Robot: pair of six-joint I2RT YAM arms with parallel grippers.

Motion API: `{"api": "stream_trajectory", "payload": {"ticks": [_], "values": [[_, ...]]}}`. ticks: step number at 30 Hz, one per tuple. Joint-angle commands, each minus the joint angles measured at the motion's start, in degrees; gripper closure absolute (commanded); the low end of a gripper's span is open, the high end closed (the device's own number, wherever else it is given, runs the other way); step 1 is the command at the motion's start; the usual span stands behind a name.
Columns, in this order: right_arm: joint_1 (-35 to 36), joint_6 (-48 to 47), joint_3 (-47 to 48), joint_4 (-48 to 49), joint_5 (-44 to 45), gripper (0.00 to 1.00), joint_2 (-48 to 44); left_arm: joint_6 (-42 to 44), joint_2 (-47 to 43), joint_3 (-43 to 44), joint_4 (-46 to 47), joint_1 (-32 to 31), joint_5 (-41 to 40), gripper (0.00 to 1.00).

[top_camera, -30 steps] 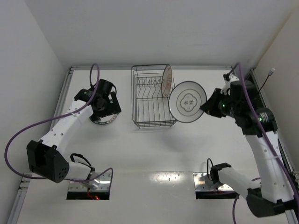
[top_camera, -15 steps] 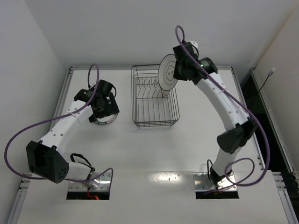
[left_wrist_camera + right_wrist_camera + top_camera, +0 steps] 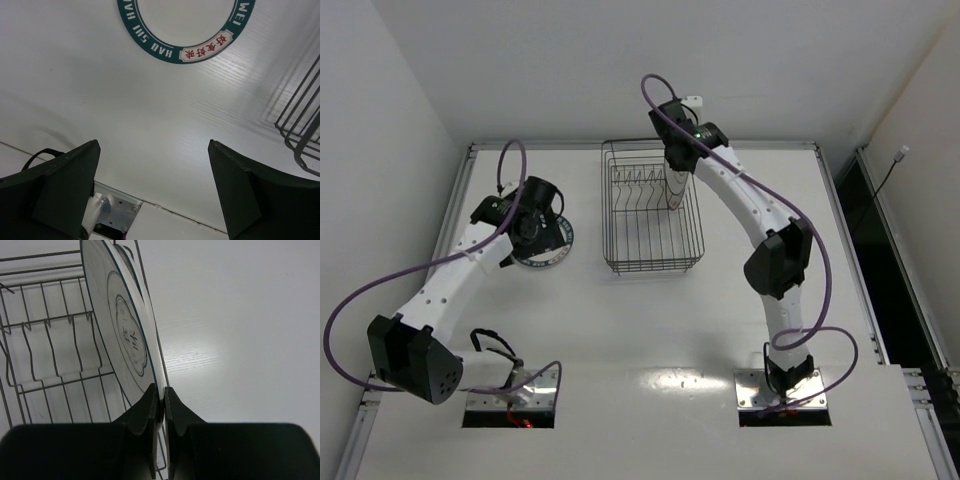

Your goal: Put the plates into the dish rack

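The right hand (image 3: pixel 161 405) pinches the white plate (image 3: pixel 125 335) by its rim; the plate stands on edge inside the dish rack (image 3: pixel 652 268). The left hand (image 3: pixel 152 150) hangs released, with the teal-rimmed plate (image 3: pixel 175 50) flat on the counter (image 3: pixel 125 110) just ahead.

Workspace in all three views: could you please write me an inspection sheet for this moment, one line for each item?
Surface: white table, glossy, no spill seen.
Job's things: dish rack at the far middle; white plate held upright inside it, toward its right side; teal-rimmed plate flat on the table, left of the rack; third plate not clearly seen.
Clutter: nothing seen.
Grippers: left gripper open and empty, above the table beside the teal-rimmed plate; right gripper shut on the white plate's rim.
Cables: purple cables loop off both arms.
Surroundings: white walls on three sides.
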Motion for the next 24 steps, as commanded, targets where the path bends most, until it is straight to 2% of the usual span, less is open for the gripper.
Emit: {"api": "stream_trajectory", "payload": {"ticks": [1,11,14,16,18,22,23,24], "values": [[0.3,-2.8,-0.1,5.4,3.4,1.0,0.5,-0.4,-1.4,-0.4,-1.1,-0.3,-3.1,0.12],[2.0,-1.5,-0.1,3.7,-1.9,1.0,8.1,1.2,1.5,0.1,-1.1,-0.3,-3.1,0.12],[2.0,-0.7,-1.2,3.7,-4.6,0.98,8.1,1.7,2.2,-0.4,-0.4,-0.3,-3.1,0.12],[2.0,-0.7,-1.7,3.7,-6.5,0.93,8.1,1.7,2.2,-0.4,-0.4,-0.3,-3.7,0.12],[1.4,0.0,-2.3,4.3,-10.3,0.84,7.6,2.9,2.7,-1.0,0.2,-0.3,-3.7,0.12],[0.9,0.5,-2.8,3.8,-14.7,0.49,4.8,4.0,3.2,-2.0,2.0,-0.3,-5.4,0.12],[0.9,0.5,-2.8,3.8,-15.3,0.3,4.1,4.8,3.2,-2.0,2.7,-0.3,-6.5,0.12],[0.9,1.1,-1.7,1.5,-15.3,0.17,3.4,5.3,3.2,-2.6,3.2,-0.3,-6.5,0.12]]}}
